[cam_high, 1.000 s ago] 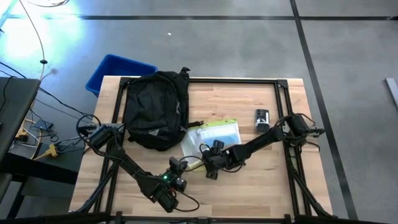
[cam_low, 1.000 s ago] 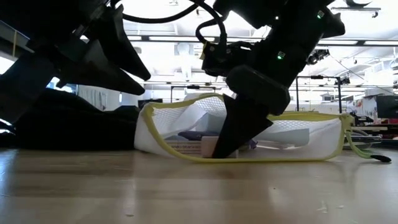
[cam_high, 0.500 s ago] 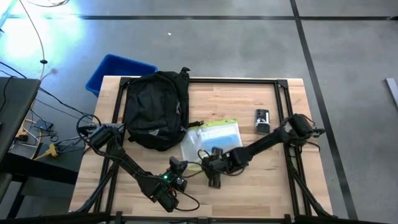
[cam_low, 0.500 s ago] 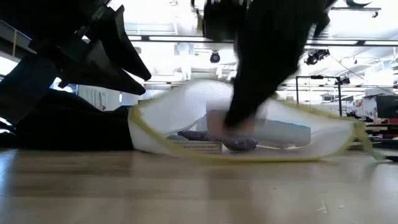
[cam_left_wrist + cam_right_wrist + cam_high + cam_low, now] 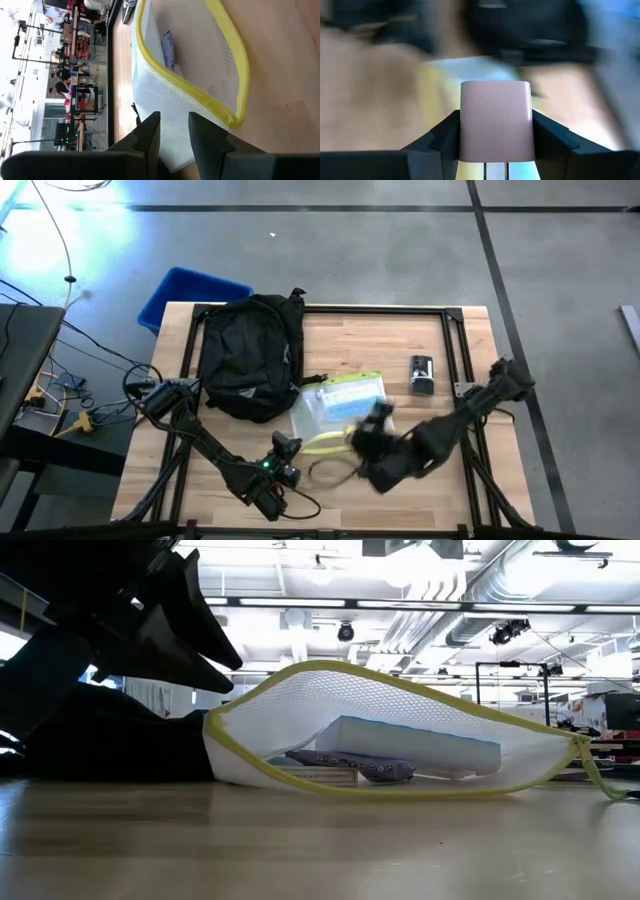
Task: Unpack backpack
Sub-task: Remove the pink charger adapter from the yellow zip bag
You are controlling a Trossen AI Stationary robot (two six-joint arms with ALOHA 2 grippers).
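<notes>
The black backpack [image 5: 250, 355] lies on its side at the table's far left, untouched. Beside it a white mesh pouch with a yellow rim [image 5: 400, 720] rests on its lower side, its mouth gaping toward the near edge. Inside lie a blue-and-white box [image 5: 410, 745] and a purple item [image 5: 350, 766]. My left gripper [image 5: 285, 448] is part open and empty near the pouch's left end. My right gripper [image 5: 372, 430], blurred, is high above the table right of the pouch, shut on a pale pink block [image 5: 495, 120]. My left gripper holds nothing between its two fingers, near the yellow rim at the mouth's left end. It comes from the table's near side, slanting down. The pouch's underside stays on the table while its upper lip arches up. My right gripper pinches the pale pink block by its two opposite sides [image 5: 466, 127] between its two fingers [image 5: 445, 137]. The block's rounded end sticks out beyond the fingertips. It is lifted clear of the pouch and table, above what the low view takes in.
A small black-and-silver device [image 5: 421, 373] lies at the table's right. The pouch's yellow rim faces the near edge, and a thin cable loops from my right gripper. A blue bin [image 5: 190, 292] stands beyond the far left corner.
My right gripper has drawn out of the pouch's mouth and risen fast, swinging toward the table's right and tipping, with the pink block between its fingers. Freed of it, the pouch's upper rim has sprung up into a high arch. The pouch's underside stayed in place.
</notes>
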